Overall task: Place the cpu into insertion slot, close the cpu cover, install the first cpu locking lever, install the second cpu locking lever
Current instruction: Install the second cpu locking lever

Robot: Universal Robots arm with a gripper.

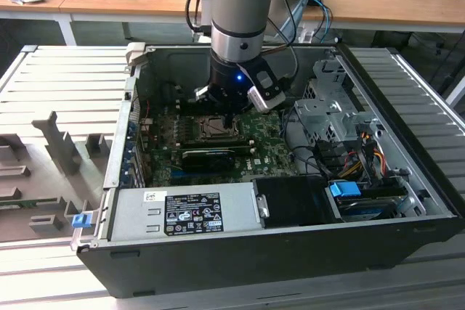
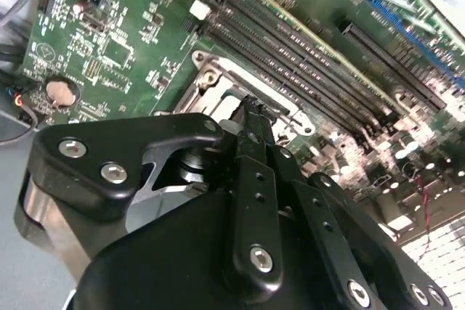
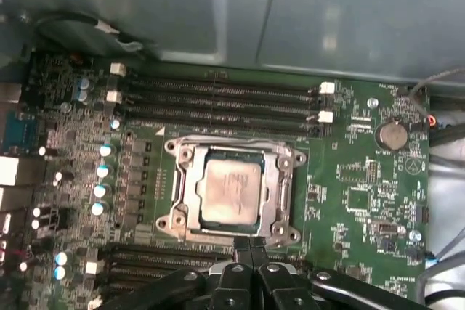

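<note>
Cpu (image 3: 231, 192) seated in insertion slot (image 3: 190, 179), cpu cover (image 3: 285, 188) down around it. Tool (image 3: 251, 246) fingers pressed together, empty, tip at socket's edge, inside open case, toward exterior view's left of centre. Judgement: levers need steady push, tip kept off chip and memory slots (image 3: 218, 99).

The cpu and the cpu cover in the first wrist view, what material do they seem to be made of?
The cpu seems topped with dull grey brushed metal: soft, even sheen, no circuit pattern. The cpu cover looks like thin bare steel, silver-grey with bright glints along its edges. Neither can be confirmed by look alone.
</note>
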